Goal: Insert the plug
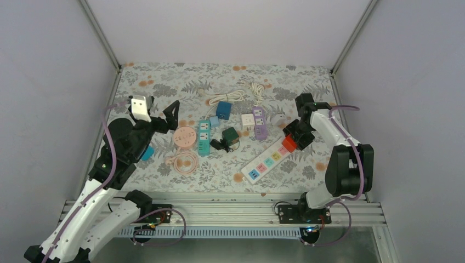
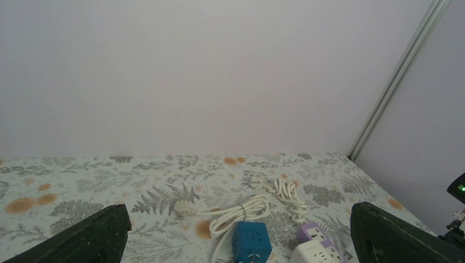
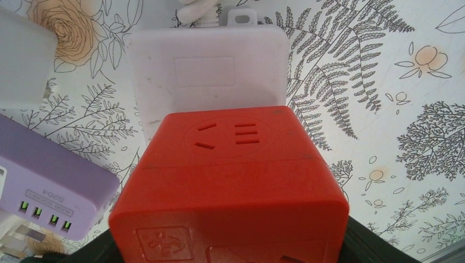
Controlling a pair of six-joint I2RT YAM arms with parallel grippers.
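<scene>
My right gripper [image 1: 291, 137] is shut on a red cube plug adapter [image 1: 289, 143] and holds it over the far end of the white power strip [image 1: 267, 162]. In the right wrist view the red cube [image 3: 230, 181] fills the middle, clamped between the black fingers [image 3: 362, 244], with the strip's blank white end [image 3: 211, 76] just beyond it. I cannot tell whether its prongs touch the strip. My left gripper [image 1: 166, 120] is open and empty at the left, above the table. Its fingers [image 2: 93, 235] stand wide apart in the left wrist view.
A pink round reel [image 1: 185, 137], a teal strip [image 1: 204, 137], a blue cube [image 1: 223, 109], a dark green cube [image 1: 230, 135], a white adapter [image 1: 248, 120] and a purple strip [image 1: 260, 122] lie mid-table. White cables [image 1: 225, 97] lie behind them. Walls enclose the table.
</scene>
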